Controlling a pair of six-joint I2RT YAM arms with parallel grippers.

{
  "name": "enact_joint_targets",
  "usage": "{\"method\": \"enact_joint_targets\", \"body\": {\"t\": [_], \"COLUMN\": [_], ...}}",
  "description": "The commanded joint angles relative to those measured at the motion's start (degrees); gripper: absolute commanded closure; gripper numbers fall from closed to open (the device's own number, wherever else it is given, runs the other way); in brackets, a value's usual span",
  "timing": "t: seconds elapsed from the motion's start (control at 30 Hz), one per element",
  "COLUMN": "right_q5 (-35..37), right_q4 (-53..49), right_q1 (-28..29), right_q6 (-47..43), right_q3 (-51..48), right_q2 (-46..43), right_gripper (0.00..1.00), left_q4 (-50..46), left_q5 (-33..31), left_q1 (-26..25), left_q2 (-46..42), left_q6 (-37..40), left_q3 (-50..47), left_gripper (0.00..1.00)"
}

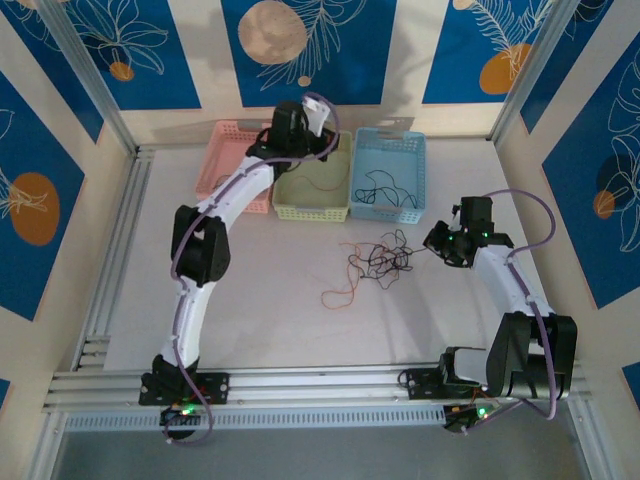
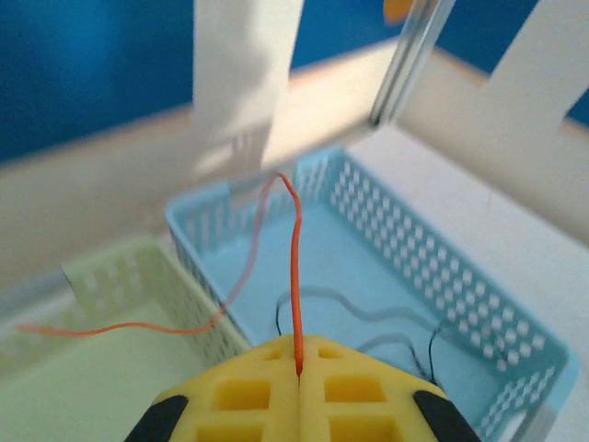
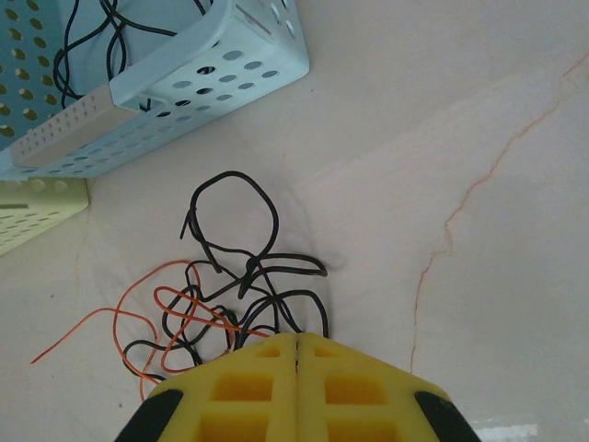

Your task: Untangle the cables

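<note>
My left gripper (image 2: 299, 343) is shut on an orange-red cable (image 2: 294, 267). The cable rises from the seam between the yellow fingers, arches over, and trails down left across the pale green basket (image 2: 120, 276). It hangs above the pale green basket, beside the blue one (image 2: 442, 276), where black cables (image 2: 386, 318) lie. On the table, a tangle of black and orange-red cables (image 1: 380, 262) lies by my right gripper (image 1: 432, 240). That gripper (image 3: 296, 339) is shut, with the tangle (image 3: 239, 276) right at its tips. Black strands run under the fingertips, and one looks pinched between them.
Three baskets stand in a row at the back: pink (image 1: 228, 150), pale green (image 1: 312, 208) and blue (image 1: 390, 140). An orange-red strand (image 1: 340, 290) trails from the tangle toward the left arm. Aluminium rails frame the table on the left and near sides.
</note>
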Motion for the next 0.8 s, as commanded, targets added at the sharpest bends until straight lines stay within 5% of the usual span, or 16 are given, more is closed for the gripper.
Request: {"method": "enact_joint_targets", "body": {"t": [0.0,0.3,0.4,0.57,0.77], "right_q5": [-2.19,-2.28,-2.37,-2.63,-4.00], "right_q4": [0.57,0.34,0.30,0.14,0.31], "right_q1": [0.46,0.82,0.90,1.02,2.27], "right_q6": [-0.34,-0.48,-0.44,-0.44,-0.71], "right_q3": [-0.29,-0.40,-0.38,-0.21,0.29], "right_q2": [-0.42,-0.89,-0.97,-1.32,-2.27], "right_gripper": [1.00,1.00,1.00,1.00,1.00], "left_q4": [0.35,-1.96,-9.28,-17.11,-19.02], "left_q5": [-3.17,-11.25,-14.51,-15.14,-14.01], "left_q1": [0.49,1.81,1.91,1.95,1.93], "left_q2": [-2.20,-7.62,-6.39,-7.38,-18.11], "left_q6": [1.68,-1.77,-1.25,0.46,0.73], "left_q3": [-4.46,-13.86,-11.04,-9.35,-14.72], "left_gripper": [1.00,1.00,0.99,0.54,0.31]}}
